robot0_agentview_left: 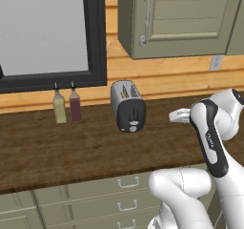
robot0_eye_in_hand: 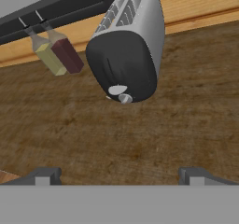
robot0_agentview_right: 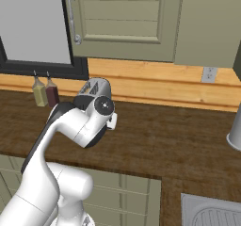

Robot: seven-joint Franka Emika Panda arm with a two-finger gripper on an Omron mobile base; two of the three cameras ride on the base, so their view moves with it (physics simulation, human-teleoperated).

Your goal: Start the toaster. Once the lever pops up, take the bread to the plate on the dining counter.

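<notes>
In the left base view we found the toaster mid-frame on the worktop, its lever best pressed straight down, two bottles standing clear at left. In the right base view the arm's elbow hid most of it. In the hand view our gripper was spread wide, well short of the toaster at upper centre.
</notes>
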